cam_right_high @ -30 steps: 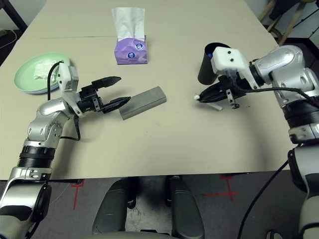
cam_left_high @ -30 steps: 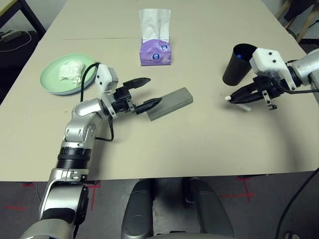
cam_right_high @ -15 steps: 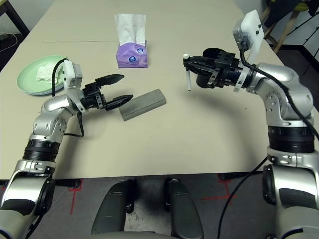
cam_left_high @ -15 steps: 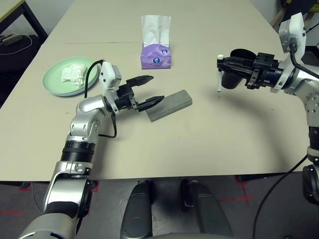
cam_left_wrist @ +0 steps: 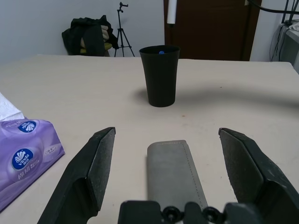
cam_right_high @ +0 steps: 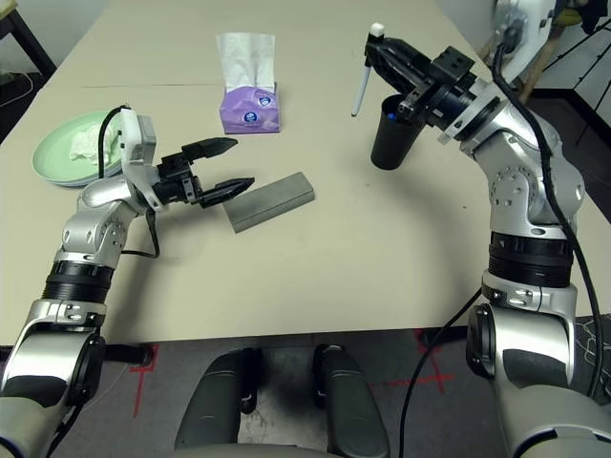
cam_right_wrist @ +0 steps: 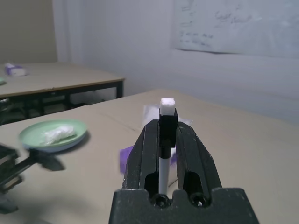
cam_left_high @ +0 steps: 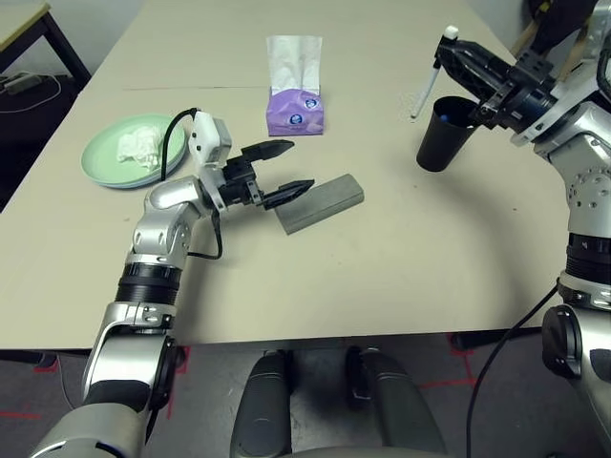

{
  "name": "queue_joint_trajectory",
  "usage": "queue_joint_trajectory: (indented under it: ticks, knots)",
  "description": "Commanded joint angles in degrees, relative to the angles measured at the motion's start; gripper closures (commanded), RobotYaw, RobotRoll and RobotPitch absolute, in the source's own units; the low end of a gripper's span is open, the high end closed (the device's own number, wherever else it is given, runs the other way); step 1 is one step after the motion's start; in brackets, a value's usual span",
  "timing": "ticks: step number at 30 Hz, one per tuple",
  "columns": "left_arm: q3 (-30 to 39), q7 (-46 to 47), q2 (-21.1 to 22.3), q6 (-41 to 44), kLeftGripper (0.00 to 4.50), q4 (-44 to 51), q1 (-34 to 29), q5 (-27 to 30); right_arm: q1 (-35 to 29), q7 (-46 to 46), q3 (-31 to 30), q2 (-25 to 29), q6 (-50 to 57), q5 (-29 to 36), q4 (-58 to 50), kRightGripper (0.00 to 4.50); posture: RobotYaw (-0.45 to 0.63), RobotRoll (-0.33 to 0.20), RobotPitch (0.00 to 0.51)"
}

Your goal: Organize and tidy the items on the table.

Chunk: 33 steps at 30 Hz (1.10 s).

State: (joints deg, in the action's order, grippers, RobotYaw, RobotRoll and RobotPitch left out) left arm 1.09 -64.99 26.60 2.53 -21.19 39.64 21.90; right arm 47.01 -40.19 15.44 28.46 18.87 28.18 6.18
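You can't make out what the blue thing inside the black cup (cam_left_wrist: pixel 160 74) is. The pen (cam_left_wrist: pixel 171 11) is cut off at the left wrist view's edge.

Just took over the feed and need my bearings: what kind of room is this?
Probably an office or lab room. The right wrist view shows a written-on whiteboard and a second long beige table with dark legs; the left wrist view shows a black camera tripod.
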Motion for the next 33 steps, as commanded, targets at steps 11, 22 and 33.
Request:
queue_joint_trajectory:
  ticks: [11, 22, 33]
  knots:
    - [-0.32, 0.14, 0.13, -0.28, 0.0, -0.78, -0.51, -1.96, 1.29, 20.25, 0.37, -2.6, -7.34, -10.6, 6.55, 4.17, 0.0, 0.0, 0.134]
    - [-0.21, 0.21, 0.05, -0.03, 0.0, -0.15, -0.9, -1.79, 3.54, 23.33, -1.5, -3.16, -3.45, -12.44, 6.88, 4.17, 0.01, 0.0, 0.137]
    - [0.16, 0.54, -0.2, -0.44, 0.0, 0.11, -1.06, -1.53, 5.18, 24.62, -1.33, -3.27, -1.89, -12.86, 9.13, 4.17, 0.01, 0.0, 0.137]
